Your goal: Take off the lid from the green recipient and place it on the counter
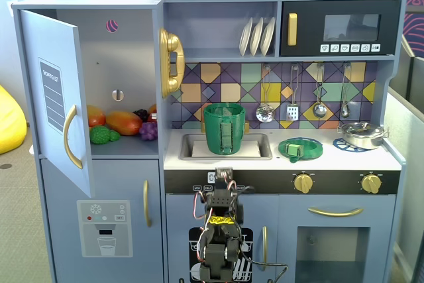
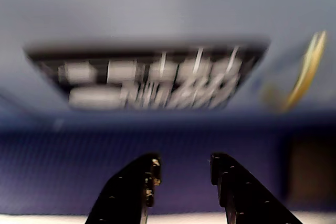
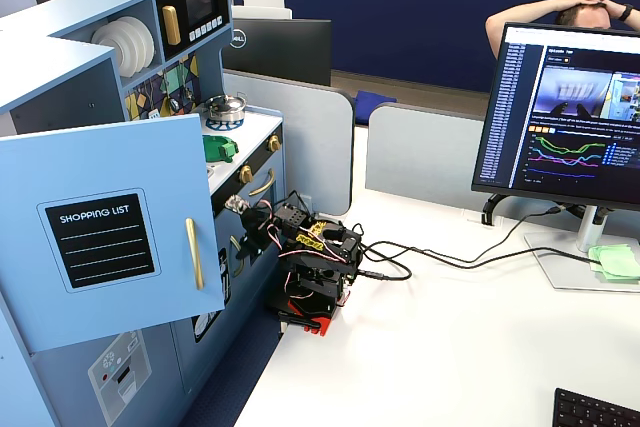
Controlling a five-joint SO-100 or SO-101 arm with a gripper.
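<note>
Nothing is left to lift, since we are seeing the lid [image 1: 300,148] lying on the counter [image 1: 391,158] beside the green recipient [image 1: 224,128], so our empty, parted gripper [image 2: 184,174] is risking only a needless bump by reaching upward.

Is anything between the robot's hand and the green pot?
The end effector is folded low against the cabinet front, below the counter. The counter's front edge is above it, between it and the pot in the sink. The lid is already lying on the counter, right of the pot.

Open door [image 1: 56,97] flanks counter [image 1: 331,157]
</note>
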